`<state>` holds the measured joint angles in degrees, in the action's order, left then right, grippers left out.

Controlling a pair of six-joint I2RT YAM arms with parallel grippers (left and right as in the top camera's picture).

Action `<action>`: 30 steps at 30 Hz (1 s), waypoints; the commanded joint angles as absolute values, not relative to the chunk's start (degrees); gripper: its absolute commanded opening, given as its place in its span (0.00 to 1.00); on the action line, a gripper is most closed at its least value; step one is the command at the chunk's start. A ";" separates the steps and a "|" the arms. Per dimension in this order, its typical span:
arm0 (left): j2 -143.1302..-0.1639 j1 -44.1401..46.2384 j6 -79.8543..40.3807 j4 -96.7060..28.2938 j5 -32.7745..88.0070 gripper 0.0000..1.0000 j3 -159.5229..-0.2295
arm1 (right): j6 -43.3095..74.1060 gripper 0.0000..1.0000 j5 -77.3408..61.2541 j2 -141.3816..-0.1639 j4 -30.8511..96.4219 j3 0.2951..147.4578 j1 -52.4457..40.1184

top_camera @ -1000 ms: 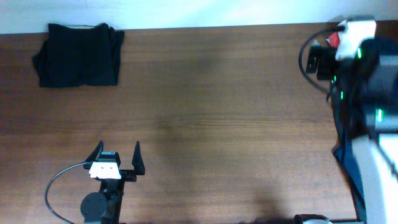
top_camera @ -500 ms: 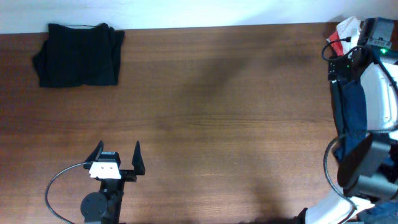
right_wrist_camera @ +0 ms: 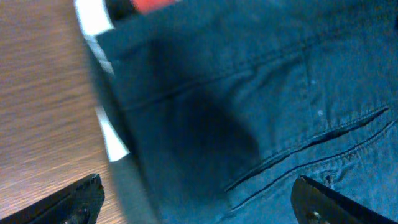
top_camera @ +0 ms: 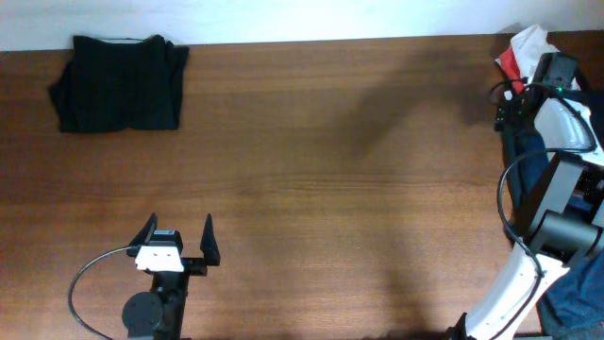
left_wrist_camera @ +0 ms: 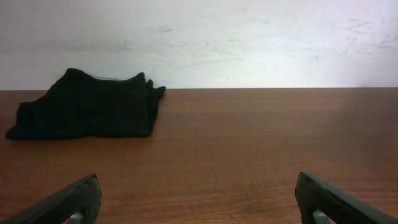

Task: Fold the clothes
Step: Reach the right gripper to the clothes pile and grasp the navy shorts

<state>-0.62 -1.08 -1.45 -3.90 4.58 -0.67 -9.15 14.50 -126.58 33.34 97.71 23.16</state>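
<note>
A folded black garment point(top_camera: 118, 83) lies at the table's far left corner; in the left wrist view the same black garment point(left_wrist_camera: 87, 112) sits ahead and to the left. My left gripper point(top_camera: 179, 231) rests open near the front edge, with nothing between its fingers. At the table's right edge lies a pile of clothes: a navy-blue piece point(right_wrist_camera: 249, 112) fills the right wrist view, with a white-and-red shirt point(top_camera: 524, 47) behind it. My right gripper point(right_wrist_camera: 199, 202) hangs open just above the navy cloth, one fingertip on each side, holding nothing.
The brown wooden table point(top_camera: 330, 170) runs between the two garment spots. A pale wall point(left_wrist_camera: 217, 37) stands behind the far edge. The right arm's white links point(top_camera: 557, 123) and cable loop over the right edge.
The right arm has swung down and back towards the pile at the right edge, its wrist now over the navy cloth. The left arm and the black garment have not moved.
</note>
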 commanded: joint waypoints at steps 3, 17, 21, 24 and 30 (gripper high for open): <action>-0.30 -0.91 -0.75 -4.14 5.61 0.99 -0.54 | -8.03 0.90 14.20 -129.91 30.74 98.54 23.88; -0.30 -0.91 -0.75 -4.14 5.61 0.99 -0.54 | 0.71 0.53 9.93 -130.61 28.51 100.47 24.51; -0.30 -0.91 -0.75 -4.14 5.61 0.99 -0.54 | 0.71 0.30 9.91 -130.61 29.19 100.47 24.51; -0.30 -0.91 -0.75 -4.14 5.61 0.99 -0.51 | 0.69 0.60 9.65 -130.61 29.58 100.44 24.49; -0.30 -0.91 -0.75 -4.14 5.58 0.99 -0.54 | 0.71 0.72 9.47 -130.67 29.23 100.40 23.99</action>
<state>-0.62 -1.08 -1.45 -3.90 4.58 -0.67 0.21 9.74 -129.62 29.52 99.33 24.23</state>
